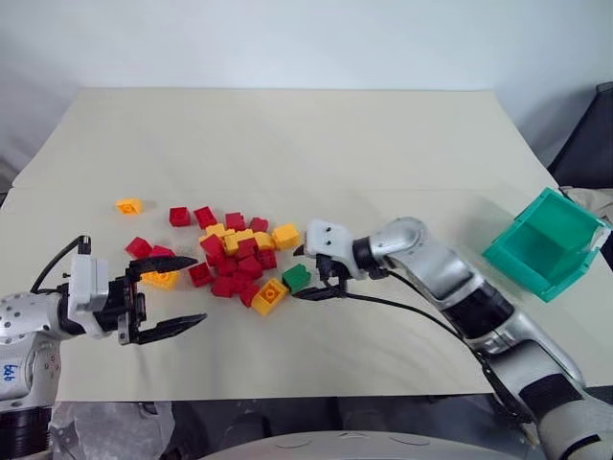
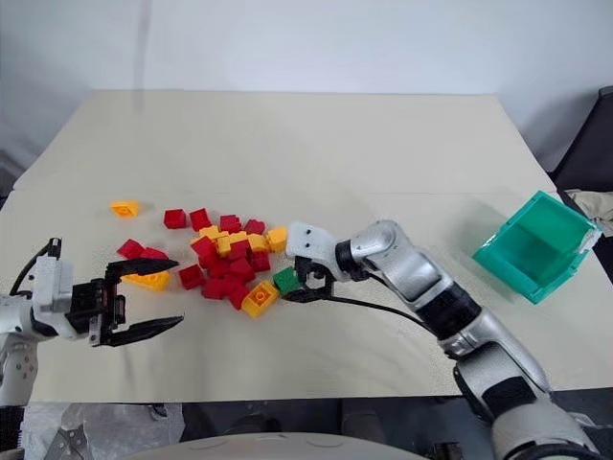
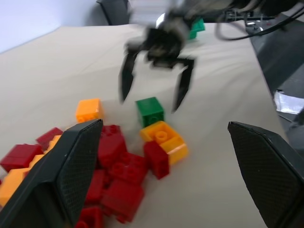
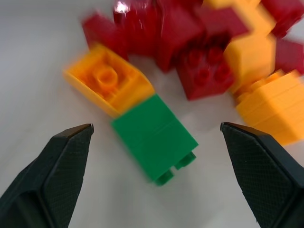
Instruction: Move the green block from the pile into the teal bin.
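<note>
On the table (image 1: 287,144), by label:
Green block (image 1: 296,278): at the pile's (image 1: 235,254) near-right edge, touching a yellow-orange brick (image 1: 269,295); lying free between the right claw's fingers, untouched.
Right gripper (image 1: 318,273): fingers spread wide around the block; tips blurred.
Left gripper (image 1: 165,297): spread wide, empty, near the pile's left side.
Teal bin (image 1: 546,244): far right, tilted, well apart from the pile; interior partly hidden.
Writing: blue marks on the left arm, unreadable.

One green block (image 1: 296,278) sits among the pile (image 1: 230,251) of red and yellow-orange studded bricks on the cream table (image 1: 287,144), beside a translucent teal bin (image 1: 546,244).
</note>
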You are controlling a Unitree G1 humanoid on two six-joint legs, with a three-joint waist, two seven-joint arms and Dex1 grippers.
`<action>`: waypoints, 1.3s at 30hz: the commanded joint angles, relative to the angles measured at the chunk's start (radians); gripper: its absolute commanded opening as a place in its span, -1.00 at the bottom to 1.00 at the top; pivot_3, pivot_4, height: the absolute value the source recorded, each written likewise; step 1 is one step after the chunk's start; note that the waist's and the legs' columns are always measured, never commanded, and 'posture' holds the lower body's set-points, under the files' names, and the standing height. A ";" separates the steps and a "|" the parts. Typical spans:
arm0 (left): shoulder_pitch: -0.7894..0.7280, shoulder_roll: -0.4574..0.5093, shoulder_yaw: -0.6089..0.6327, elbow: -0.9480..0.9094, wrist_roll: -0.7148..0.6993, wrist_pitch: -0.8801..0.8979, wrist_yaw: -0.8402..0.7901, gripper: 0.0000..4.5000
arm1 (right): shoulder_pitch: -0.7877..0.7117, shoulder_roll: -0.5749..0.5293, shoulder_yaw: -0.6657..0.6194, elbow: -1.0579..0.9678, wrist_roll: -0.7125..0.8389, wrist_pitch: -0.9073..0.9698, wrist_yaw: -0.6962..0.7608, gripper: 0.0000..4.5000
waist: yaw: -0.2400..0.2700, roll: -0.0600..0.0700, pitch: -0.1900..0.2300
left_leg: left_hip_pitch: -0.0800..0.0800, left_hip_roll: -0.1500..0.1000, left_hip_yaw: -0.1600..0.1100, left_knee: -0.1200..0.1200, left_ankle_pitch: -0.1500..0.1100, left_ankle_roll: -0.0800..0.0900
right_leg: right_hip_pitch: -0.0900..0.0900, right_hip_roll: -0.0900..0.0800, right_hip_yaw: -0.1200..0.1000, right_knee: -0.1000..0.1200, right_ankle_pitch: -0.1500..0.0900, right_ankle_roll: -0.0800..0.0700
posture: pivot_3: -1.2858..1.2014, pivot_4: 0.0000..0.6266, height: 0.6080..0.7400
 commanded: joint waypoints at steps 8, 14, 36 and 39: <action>-0.017 -0.007 0.002 -0.057 -0.016 -0.010 0.074 1.00 | -0.020 0.017 -0.035 0.005 -0.076 -0.063 0.113 0.28 | -0.001 0.000 0.000 | -0.002 0.000 -0.002 0.000 0.000 -0.001 | -0.001 -0.001 -0.003 0.000 0.000 0.000 | 0.03 -0.52 1.00; -0.091 -0.017 -0.065 -0.018 0.007 0.002 0.103 1.00 | 0.041 0.037 -0.180 -0.120 0.015 0.014 0.072 -0.35 | -0.001 0.000 0.000 | -0.002 0.000 -0.002 0.000 0.000 -0.001 | -0.001 0.000 -0.004 0.000 0.000 -0.001 | 0.03 -0.52 1.00; -0.666 -0.428 -0.490 0.435 0.285 -0.173 0.180 1.00 | 0.560 -0.434 -1.003 -0.529 0.019 0.405 -0.375 -0.35 | 0.052 0.001 0.000 | -0.009 -0.006 -0.005 0.002 0.001 0.001 | 0.000 0.000 -0.004 -0.011 0.002 0.004 | 0.03 -0.52 1.00; -0.722 -0.495 -0.511 0.496 0.299 -0.209 0.178 1.00 | 0.589 -0.498 -1.064 -0.476 -0.013 0.398 -0.405 -0.35 | 0.055 0.002 0.000 | -0.010 -0.007 -0.005 0.001 0.002 0.003 | 0.000 0.000 -0.002 -0.013 0.003 0.006 | 0.03 -0.52 1.00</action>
